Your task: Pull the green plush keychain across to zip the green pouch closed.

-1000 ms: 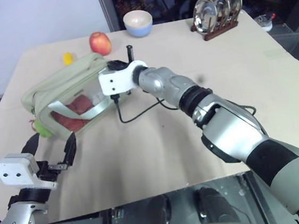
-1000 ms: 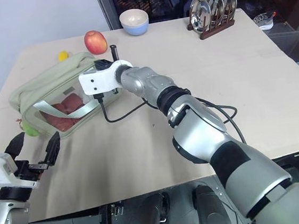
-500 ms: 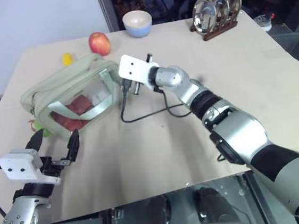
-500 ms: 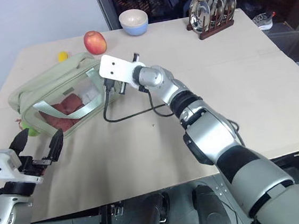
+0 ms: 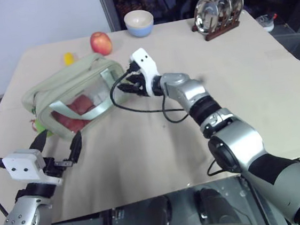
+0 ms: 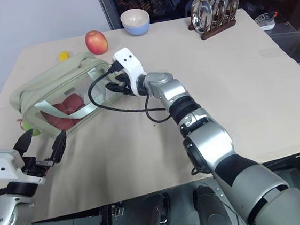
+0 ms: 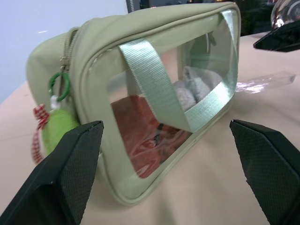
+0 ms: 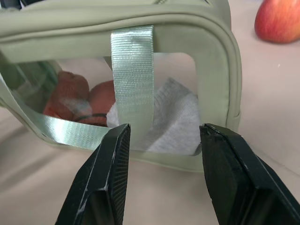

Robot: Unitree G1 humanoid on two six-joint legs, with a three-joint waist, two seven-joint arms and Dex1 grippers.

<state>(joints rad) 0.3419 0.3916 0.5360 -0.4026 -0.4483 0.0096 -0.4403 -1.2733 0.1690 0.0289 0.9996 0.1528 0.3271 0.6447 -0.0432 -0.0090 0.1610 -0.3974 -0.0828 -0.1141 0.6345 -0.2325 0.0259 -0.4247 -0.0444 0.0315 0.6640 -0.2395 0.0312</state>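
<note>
We take the boxy pale sage-green fabric pouch [image 5: 76, 101], with its clear plastic front panel and pale green strap handles, as our landmark on the beige table [image 5: 159, 149]. Red contents and something grey-white show through the panel. The small lime-green fuzzy plush keychain [image 7: 57, 131], with a red-and-white checked bit beside it, hangs from a green ring against the pouch's end wall, the end nearest our left gripper [image 5: 57, 146]. In the left wrist view the zipper track runs up over that same end, so we judge the slider sits at this end of its run. Whether the zip along the top is shut or gaping we cannot tell, as the top seam is seen too obliquely.

Our right gripper [image 8: 161, 176] sits just beside the pouch's opposite end, facing the clear panel and one strap, its fingers parted and holding nothing. The left gripper hovers near the keychain end, its fingers spread wide and empty, apart from the fabric.

If the zip is open, the pull is all left to do, since neither gripper holds the keychain. If closed, we have only to back away.
</note>
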